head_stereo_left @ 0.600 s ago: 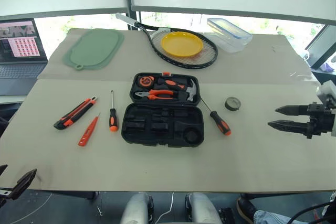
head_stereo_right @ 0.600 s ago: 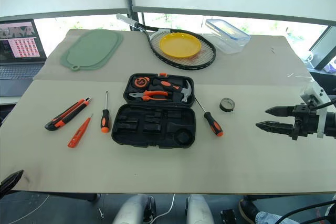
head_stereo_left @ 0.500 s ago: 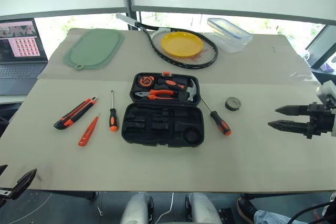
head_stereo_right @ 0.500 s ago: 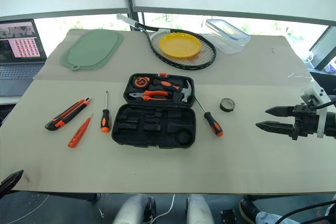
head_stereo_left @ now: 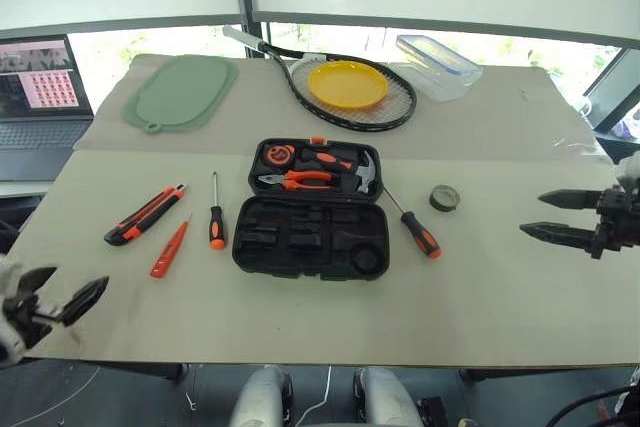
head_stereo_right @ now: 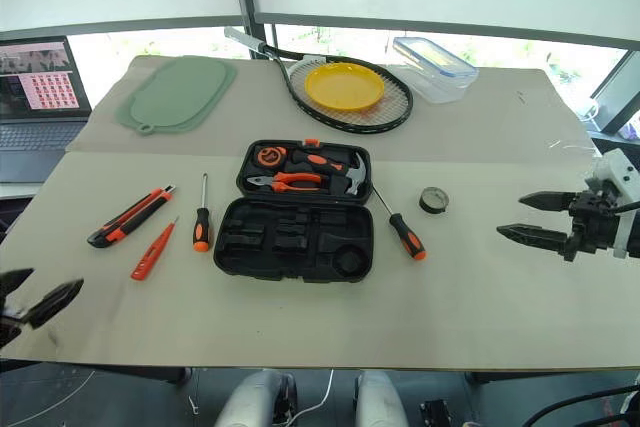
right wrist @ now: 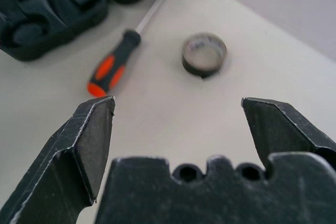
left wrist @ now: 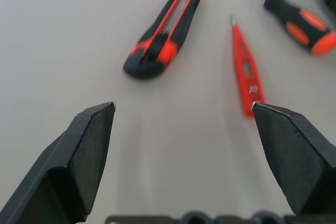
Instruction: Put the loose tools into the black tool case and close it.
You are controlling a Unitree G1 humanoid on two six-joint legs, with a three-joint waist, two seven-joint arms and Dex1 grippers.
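The table spanned the head view. At its centre lay the black tool case, lid flung open, pliers and a hammer seated in its upper half. Left of centre lay the utility knife, the tester screwdriver and a screwdriver; a second screwdriver lay just right of the case, near a tape roll. The right gripper hung at the right edge, fingers spread, empty. The left gripper hovered at lower left, likewise spread and empty.
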